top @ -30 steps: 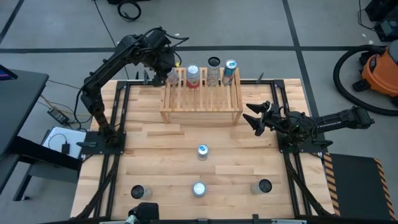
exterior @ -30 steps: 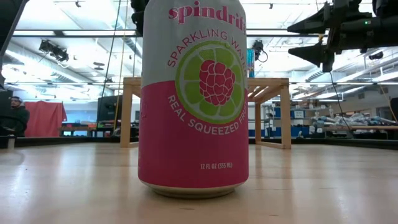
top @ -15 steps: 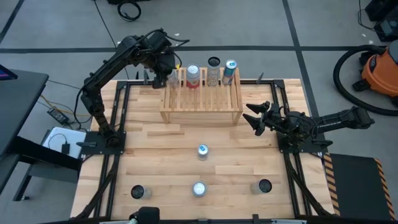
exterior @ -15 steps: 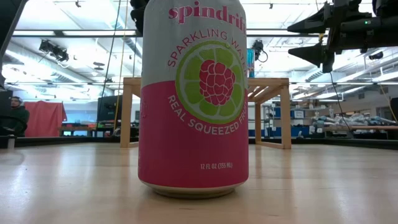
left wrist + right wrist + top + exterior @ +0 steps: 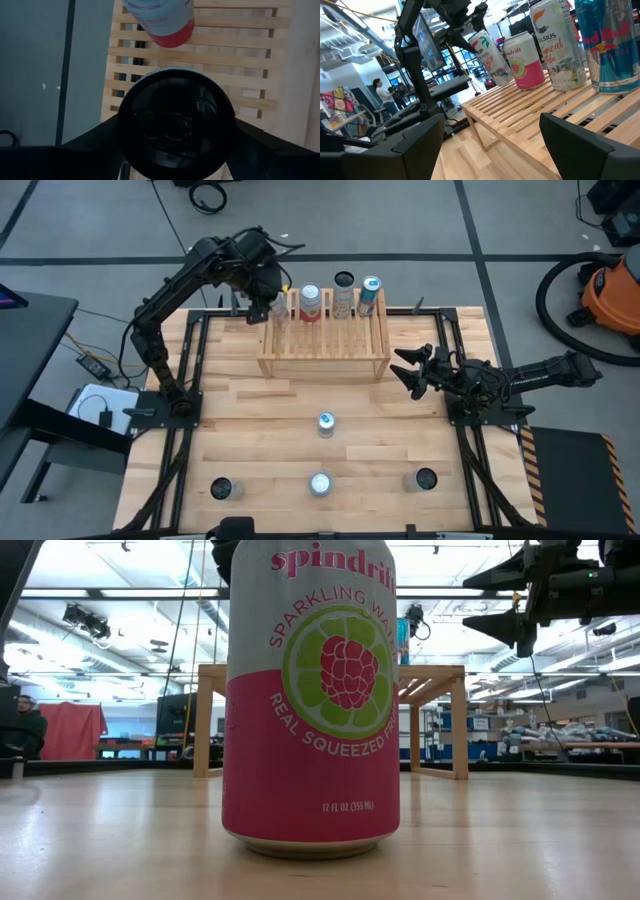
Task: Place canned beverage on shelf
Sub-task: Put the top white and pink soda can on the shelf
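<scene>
Near cans: looking down on your table [image 5: 250,430], you are seeing four cans standing on the front half. A dark-topped one [image 5: 221,488] is at 7 o'clock, a silver-topped one [image 5: 320,483] at 6 o'clock, a dark-topped one [image 5: 426,478] at 5 o'clock, and a silver-topped one [image 5: 326,422] near the centre.
Pink can: the table-level camera is showing a pink and grey raspberry-lime can [image 5: 311,690] standing upright, filling the view.
Right gripper: your right gripper [image 5: 407,370] is hovering at 3 o'clock with its fingers spread wide, holding nothing, pointing toward the shelf.
Shelf: the pale wooden shelf [image 5: 323,340] is sitting at 12 o'clock, with three cans [image 5: 341,297] standing in a row along its far edge.
Left gripper: your left gripper [image 5: 276,307] is reaching over the shelf's far left corner, clamping a dark-topped can [image 5: 176,123] from above; the can is hanging over the slats just beside the red-based can [image 5: 160,22].
Beyond: an orange vacuum [image 5: 612,292] is standing on the floor at 2 o'clock.
</scene>
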You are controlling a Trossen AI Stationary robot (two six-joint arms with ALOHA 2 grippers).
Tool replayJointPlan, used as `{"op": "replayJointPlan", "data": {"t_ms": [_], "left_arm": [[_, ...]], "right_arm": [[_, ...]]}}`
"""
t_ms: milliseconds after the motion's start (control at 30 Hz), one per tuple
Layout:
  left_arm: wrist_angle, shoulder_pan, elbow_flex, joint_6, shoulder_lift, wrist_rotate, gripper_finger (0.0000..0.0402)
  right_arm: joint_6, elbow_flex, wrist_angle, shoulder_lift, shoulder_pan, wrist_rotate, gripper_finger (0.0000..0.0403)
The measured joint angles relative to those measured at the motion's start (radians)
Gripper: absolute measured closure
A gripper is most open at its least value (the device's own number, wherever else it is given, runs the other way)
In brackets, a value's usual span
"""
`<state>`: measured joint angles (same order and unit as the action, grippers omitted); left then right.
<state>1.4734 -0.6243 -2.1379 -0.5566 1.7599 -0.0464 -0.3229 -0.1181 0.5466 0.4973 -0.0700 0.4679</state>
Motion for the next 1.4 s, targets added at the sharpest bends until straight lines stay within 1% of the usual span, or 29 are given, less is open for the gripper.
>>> {"op": "replayJointPlan", "data": {"t_ms": [533,733,967,1067,1167,1300,1400], "left_arm": [[-0.009,-0.007,0.001,0.027,0.014,0.002,0.0119],[-0.049,-0.005,0.001,0.05,0.014,0.003,0.0119],[-0.051,0.008,0.001,0.049,0.014,0.004,0.0119],[-0.054,0.007,0.001,0.049,0.014,0.004,0.0112],[-0.059,0.006,0.001,0.049,0.014,0.0,0.0097],[-0.062,0.006,0.001,0.048,0.014,-0.078,0.0085],[-0.081,0.005,0.001,0.054,0.014,-0.071,0.0084]], "right_arm": [[-0.025,0.0,-0.003,0.0,0.0,-0.003,0.0066],[-0.024,0.0,-0.003,0.0,0.0,-0.002,0.0066],[-0.018,0.0,-0.003,0.0,0.0,-0.002,0.0066],[-0.016,0.0,-0.003,0.0,0.0,-0.001,0.0066],[-0.016,0.0,-0.003,0.0,0.0,-0.001,0.0066],[-0.019,0.0,-0.002,0.0,0.0,0.002,0.0066],[-0.022,0.0,-0.002,0.0,0.0,0.003,0.0066]]}}
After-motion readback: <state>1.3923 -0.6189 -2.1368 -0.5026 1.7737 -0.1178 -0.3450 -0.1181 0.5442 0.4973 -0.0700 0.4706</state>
